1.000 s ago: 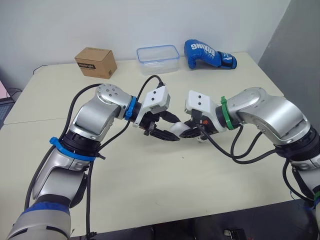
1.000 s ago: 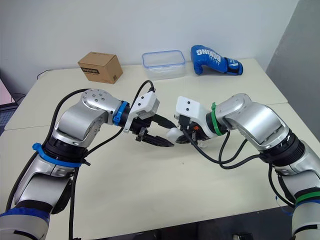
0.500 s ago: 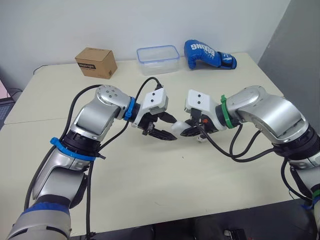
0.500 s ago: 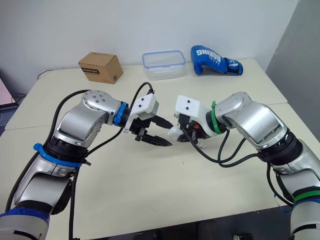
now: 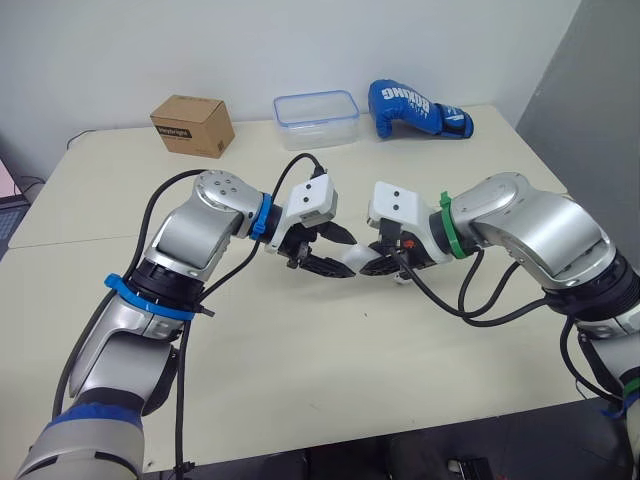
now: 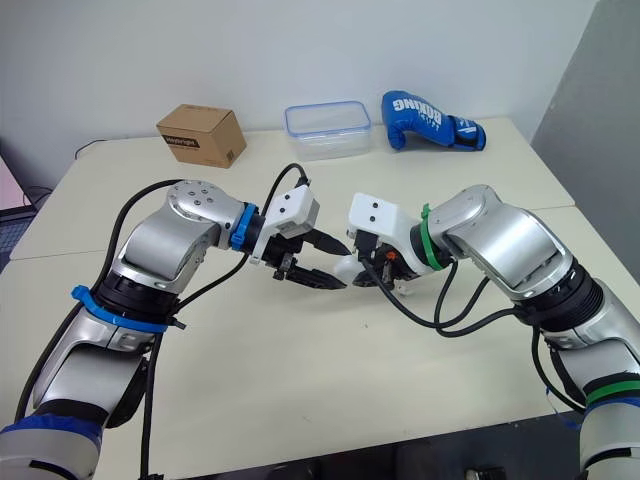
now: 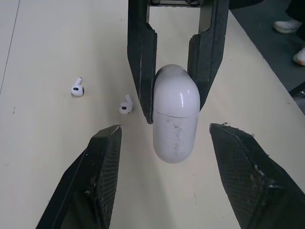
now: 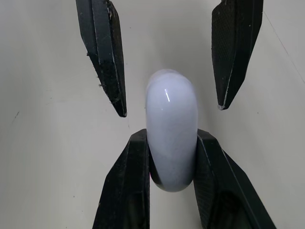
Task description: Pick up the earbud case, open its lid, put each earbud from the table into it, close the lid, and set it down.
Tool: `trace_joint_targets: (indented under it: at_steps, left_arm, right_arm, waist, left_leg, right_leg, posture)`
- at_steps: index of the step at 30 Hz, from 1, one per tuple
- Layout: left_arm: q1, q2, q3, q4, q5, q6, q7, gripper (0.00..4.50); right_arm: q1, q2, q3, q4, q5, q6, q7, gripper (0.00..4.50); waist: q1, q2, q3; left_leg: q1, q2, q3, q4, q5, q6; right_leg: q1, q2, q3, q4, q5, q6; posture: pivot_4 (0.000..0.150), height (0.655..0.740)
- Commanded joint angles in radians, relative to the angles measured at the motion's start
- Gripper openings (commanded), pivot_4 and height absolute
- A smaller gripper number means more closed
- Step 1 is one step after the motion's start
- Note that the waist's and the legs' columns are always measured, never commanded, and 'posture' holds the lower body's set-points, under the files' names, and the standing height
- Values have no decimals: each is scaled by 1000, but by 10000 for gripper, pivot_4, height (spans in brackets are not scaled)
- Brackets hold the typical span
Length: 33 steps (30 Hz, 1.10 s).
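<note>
Beige table (image 5: 300, 370) under the held earbud case (image 7: 175, 114), white wall (image 5: 150, 40) behind

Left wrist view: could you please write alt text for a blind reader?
The right gripper grips a closed white earbud case, between the fingers of the open left gripper. Two white earbuds lie on the table nearby.

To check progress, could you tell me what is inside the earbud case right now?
The earbud case, clamped by the right gripper, has its lid shut, so its inside is hidden. Two earbuds lie on the table.
</note>
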Motion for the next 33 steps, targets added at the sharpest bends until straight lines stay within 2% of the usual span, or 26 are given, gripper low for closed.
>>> trace_joint_targets:
  at_steps: [1, 6, 19, 25, 30, 33]
  left_arm:
    - [-33, -19, 26, -4, -5, -19, 6, 24628]
    - [-35, -28, 30, -8, -17, 2, -3, 7844]
    - [-37, -20, 29, -3, 8, -1, 7, 7626]
    - [-9, -21, 77, -7, -10, -28, 43, 7626]
    - [93, -25, 222, -19, -107, -33, 101, 7626]
    - [173, -15, 274, -64, -150, -35, 110, 7626]
  right_arm:
    - [-14, 6, -38, -25, -7, 5, -2, 7947]
    - [-14, 12, -42, -22, -7, 14, -10, 7947]
    - [-19, 23, -49, -6, -8, 16, -10, 7947]
    - [11, 29, -109, -4, 17, 3, -17, 28941]
    - [154, 71, -342, -9, 127, 5, -52, 28941]
    - [232, 88, -431, -35, 180, 0, -64, 28941]
  waist:
    - [0, 0, 0]
    - [0, 0, 0]
    - [0, 0, 0]
    - [0, 0, 0]
    - [1, 0, 0]
    - [1, 0, 0]
  left_leg:
    - [0, 0, 0, 0, 0, 0]
    - [0, 0, 0, 0, 0, 0]
    - [0, 0, 0, 0, 0, 0]
    - [0, 0, 0, 0, 0, 0]
    - [0, 0, 0, 1, 0, 0]
    - [0, 0, 0, 1, 0, 0]
  right_leg:
    - [0, 0, 0, 0, 0, 0]
    - [0, 0, 0, 0, 0, 0]
    - [0, 0, 0, 0, 0, 0]
    - [0, 0, 0, 0, 0, 0]
    - [0, -1, 0, 1, 0, 0]
    - [0, -1, 0, 1, 0, 0]
  posture:
    - [1500, 7400]
    - [1500, 7400]
    - [1500, 7400]
    - [1500, 7400]
    - [1500, 7400]
    - [1500, 7400]
